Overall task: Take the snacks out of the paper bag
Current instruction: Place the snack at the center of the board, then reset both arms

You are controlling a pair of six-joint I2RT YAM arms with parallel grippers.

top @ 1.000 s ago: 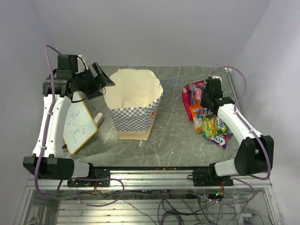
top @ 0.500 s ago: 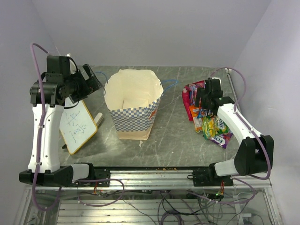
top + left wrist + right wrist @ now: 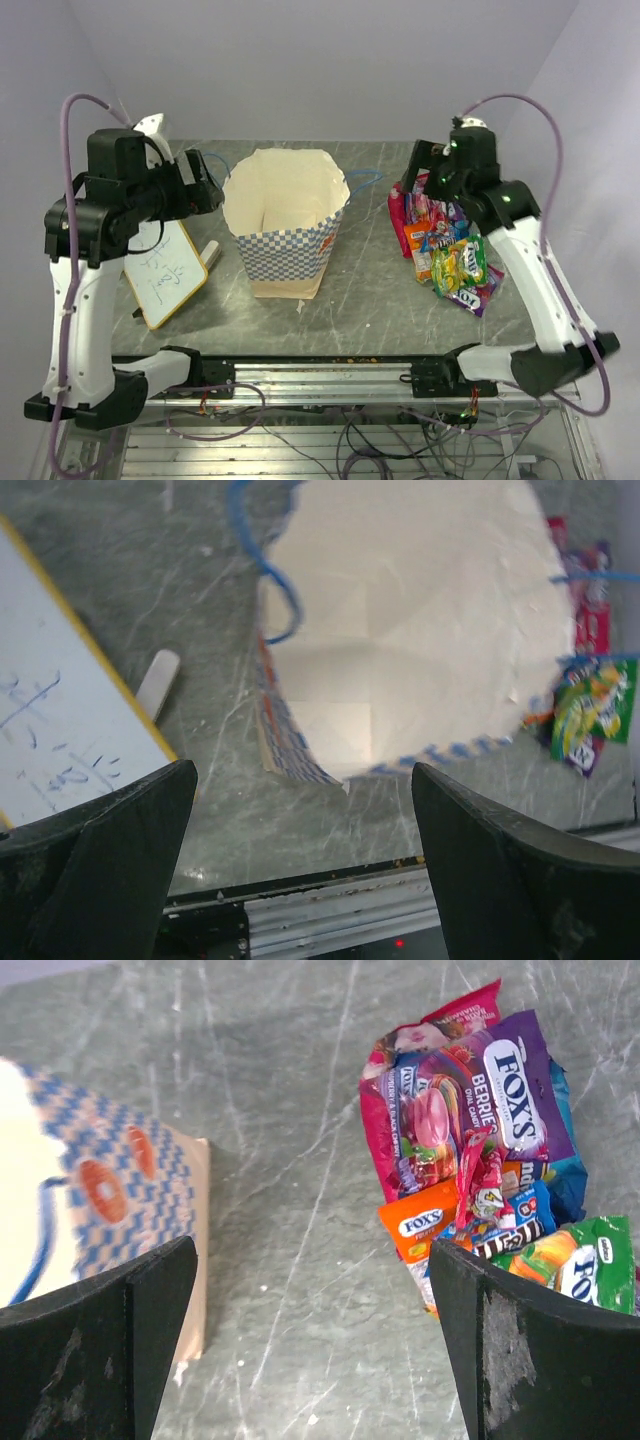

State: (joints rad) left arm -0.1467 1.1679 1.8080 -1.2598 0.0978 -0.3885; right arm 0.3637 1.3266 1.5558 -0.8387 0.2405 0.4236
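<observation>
Fingers (image 3: 110, 870) on the left gripper (image 3: 302, 775) are spread wide with nothing between them, and through that gap we're looking straight down into the paper bag (image 3: 420, 630). What a view: bare cream paper all the way to the creased floor, not a single packet showing inside. The bag stands upright in the middle of the table (image 3: 370, 290), mouth open, blue cord handles drooping at either side.

Over to the right gripper (image 3: 312, 1245), same story: its jaws are parted and empty, hanging above bare stone between the bag's checkered side and the snacks (image 3: 480, 1130). There's the haul, heaped on the table to the right of the bag and well apart from it, packets overlapping. A purple Fox's berries packet lies on a red-pink one at the far end, orange and blue sit in the middle, green toward the near end. Neither arm carries anything.

Off to the left, the whiteboard (image 3: 165, 265) lies flat with a small white stick (image 3: 158, 683) just beside it, out of play.

My read: the emptying looks finished, or very nearly. One caveat: the bag's near wall hides a strip of its floor from overhead, though the left wrist view covers most of that and shows nothing. If so, only pulling the arms clear is left.
</observation>
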